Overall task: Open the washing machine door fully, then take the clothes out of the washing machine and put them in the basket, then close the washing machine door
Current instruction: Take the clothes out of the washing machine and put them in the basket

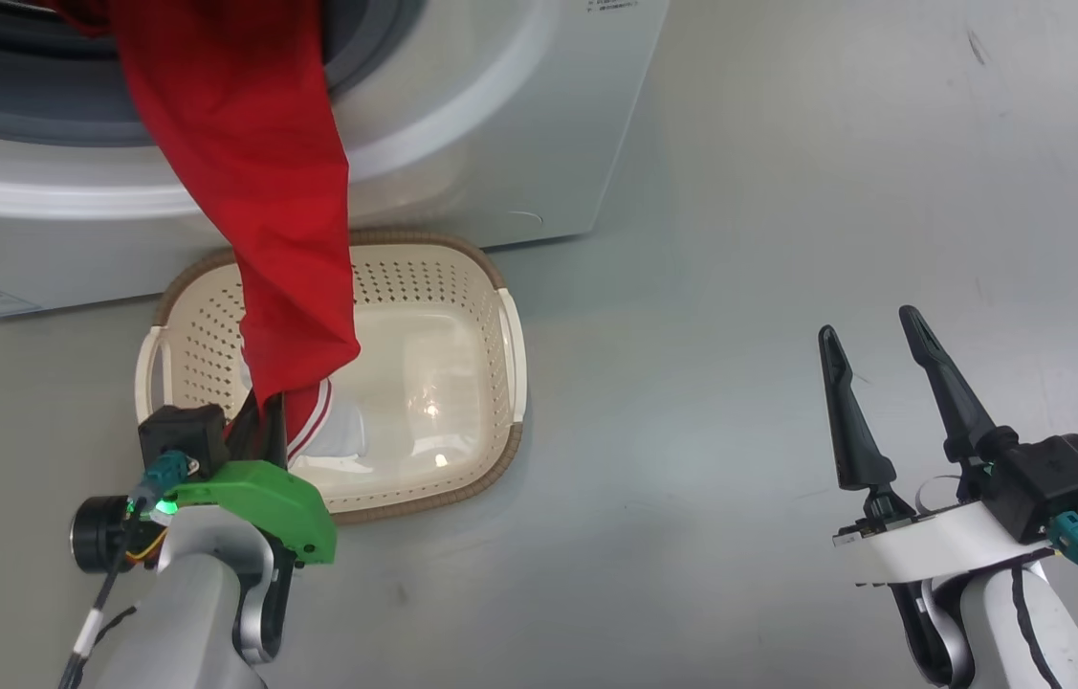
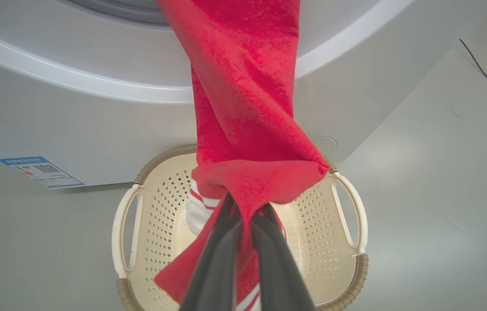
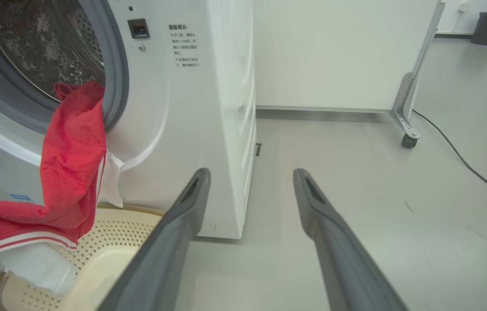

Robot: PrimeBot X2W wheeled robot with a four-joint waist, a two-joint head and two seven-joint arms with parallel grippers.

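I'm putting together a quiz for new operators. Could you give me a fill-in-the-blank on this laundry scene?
1. The left gripper is ____ on the clothes.
2. The right gripper stands ____, holding nothing.
3. The clothes, trailing from the washing machine, are mostly ____.
4. The basket has ____ white side handles.

Missing words: shut; open; red; two.
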